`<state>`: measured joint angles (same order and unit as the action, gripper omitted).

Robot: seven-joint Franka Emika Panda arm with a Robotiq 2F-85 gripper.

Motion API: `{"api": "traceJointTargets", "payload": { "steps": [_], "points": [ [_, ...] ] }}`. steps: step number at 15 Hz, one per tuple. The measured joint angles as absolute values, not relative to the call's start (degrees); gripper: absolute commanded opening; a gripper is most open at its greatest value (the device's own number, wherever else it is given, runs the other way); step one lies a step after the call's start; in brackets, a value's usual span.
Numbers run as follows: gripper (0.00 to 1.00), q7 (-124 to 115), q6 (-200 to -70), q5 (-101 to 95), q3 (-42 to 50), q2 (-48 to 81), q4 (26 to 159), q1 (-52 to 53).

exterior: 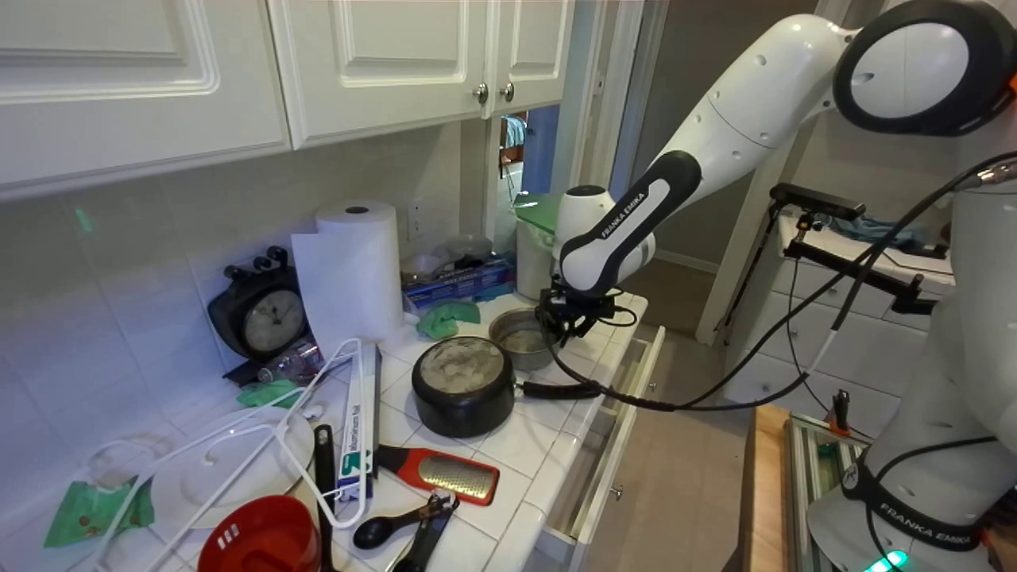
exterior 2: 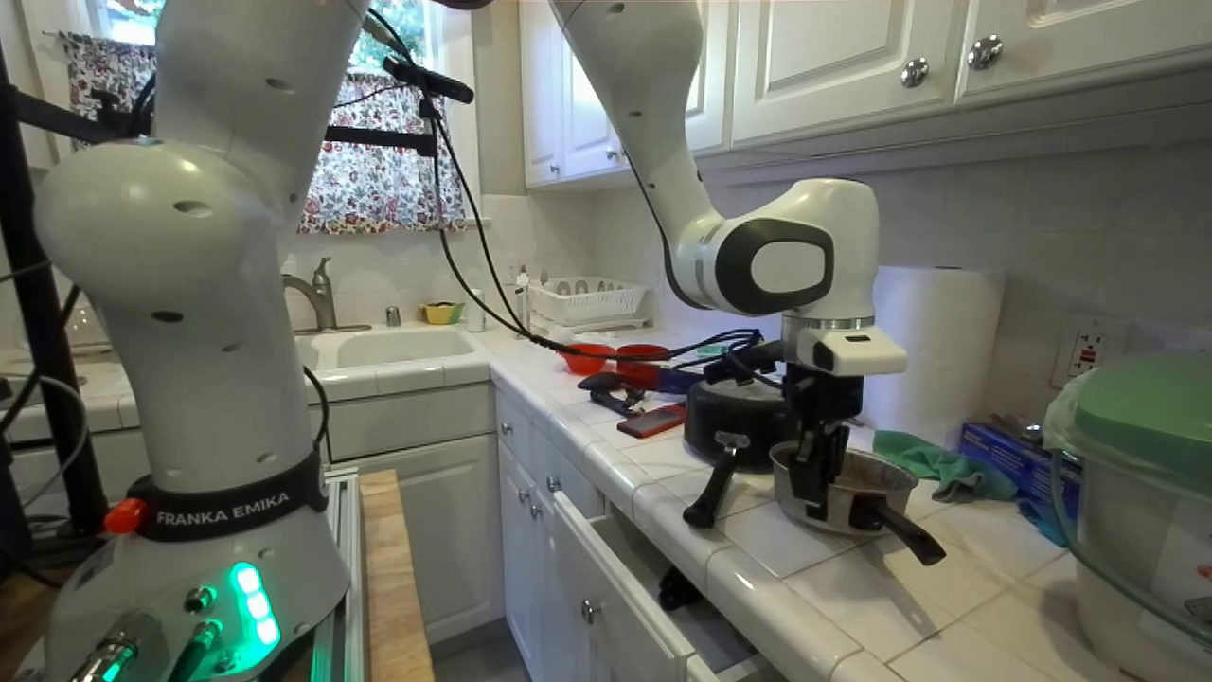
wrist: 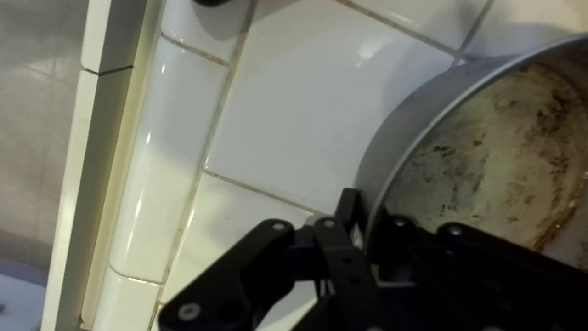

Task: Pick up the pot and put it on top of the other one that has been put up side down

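Silver-grey metal, the small saucepan [exterior 2: 864, 481] appears to rest on the white tiles [exterior 2: 772, 540]; in an exterior view it stands right of and nearer than the upturned dark pot [exterior 2: 715, 417]. We judge our gripper [wrist: 369, 211] clenched on the saucepan's wall, one finger [wrist: 404, 241] inside the rim, one outside. That hold is one-sided, and the long handle [exterior 2: 904, 533] may twist it, so we should lift straight up and slowly, clear the dark pot's flat base, move left and far, centre, then lower level.
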<state>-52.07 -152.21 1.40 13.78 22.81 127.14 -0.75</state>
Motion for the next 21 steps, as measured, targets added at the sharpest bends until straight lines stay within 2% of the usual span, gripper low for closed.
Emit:
{"api": "traceJointTargets", "payload": {
  "steps": [13, 21],
  "points": [
    [0.05, -59.63, -152.22, -4.69, 15.44, 14.24, 128.07, 2.80],
    [0.05, -57.12, -152.10, -3.46, 8.11, 11.30, 128.43, 2.69]
  ]
}}
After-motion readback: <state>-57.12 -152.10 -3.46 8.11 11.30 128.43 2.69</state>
